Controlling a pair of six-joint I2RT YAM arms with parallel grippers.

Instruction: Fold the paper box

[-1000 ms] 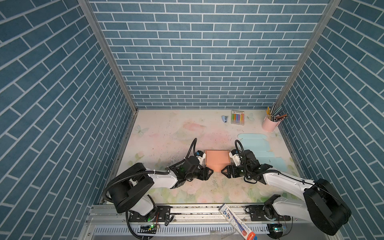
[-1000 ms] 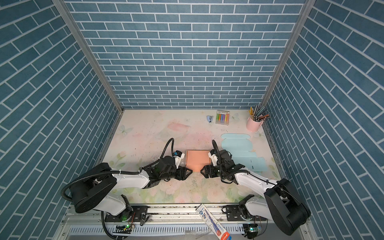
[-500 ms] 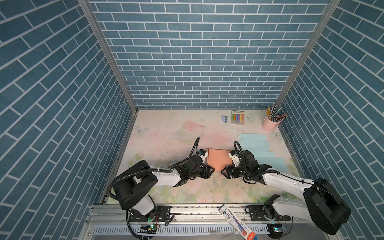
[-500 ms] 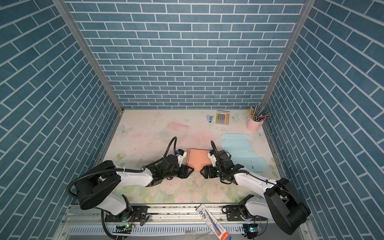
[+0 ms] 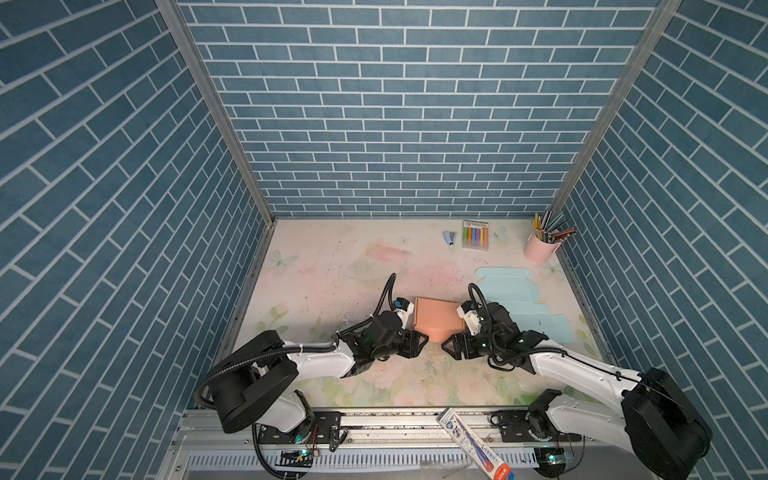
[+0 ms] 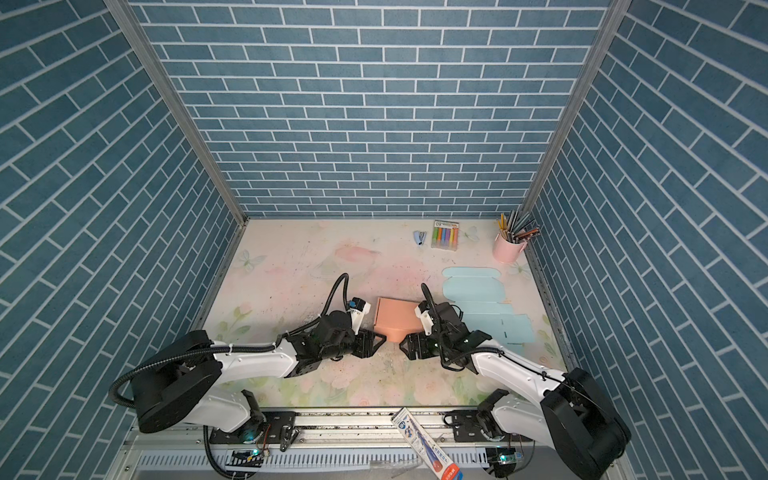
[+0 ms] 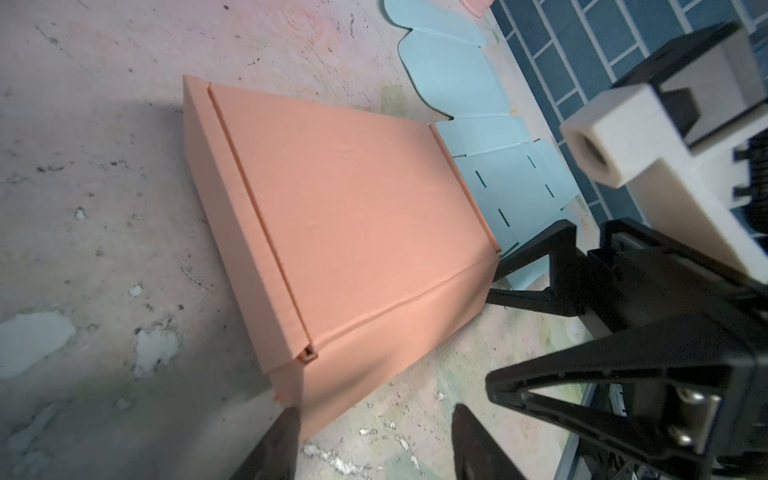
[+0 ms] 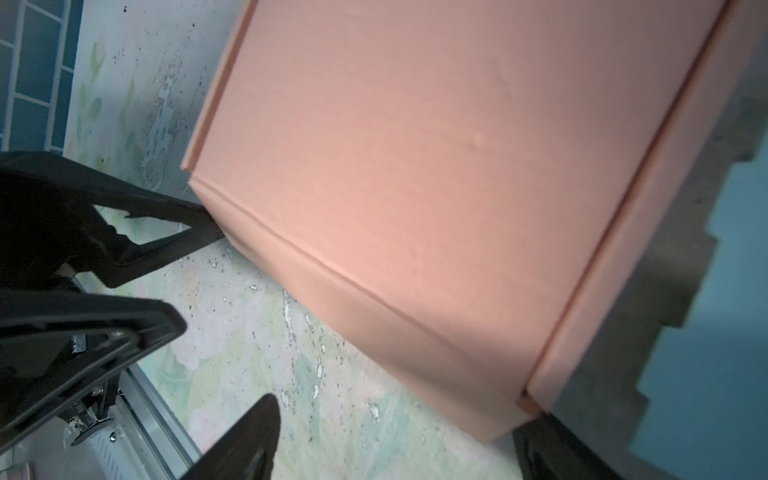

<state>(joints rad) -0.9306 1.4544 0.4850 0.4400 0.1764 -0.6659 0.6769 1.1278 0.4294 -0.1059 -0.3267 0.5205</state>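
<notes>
Paper box: a salmon-coloured paper box (image 5: 436,319) stands on the table (image 5: 332,270), near the front middle and between the two arms, in both top views.
Lid: it lies flat over the box, with its side edges tucked along both walls in the wrist views.
Front flap (image 6: 395,334): it slopes from the lid's near edge down to the table and points at the gap between the two sets of jaws.
Left jaws: open and gripping nothing. In the left wrist view the black fingers (image 7: 279,444) stand apart with bare table between them, one tip right at the box's near corner.
Same corner, right wrist view: a left fingertip (image 8: 199,226) touches the front wall's end.
Right jaws: wide open and holding nothing. Their fingers (image 8: 249,440) stand well apart over bare table, and the farther one sits just beside the box's other front corner.
Left arm (image 5: 316,361): low over the table, reaching in from the left.
Right arm (image 5: 582,370): low, reaching in from the right.
Blue blank (image 5: 515,303): an unfolded light-blue box sheet, flat on the table just right of the paper box.
Back of the table: a pink cup (image 5: 539,251) of pencils, a marker pack (image 5: 475,235) and a small blue stapler (image 5: 449,237).
</notes>
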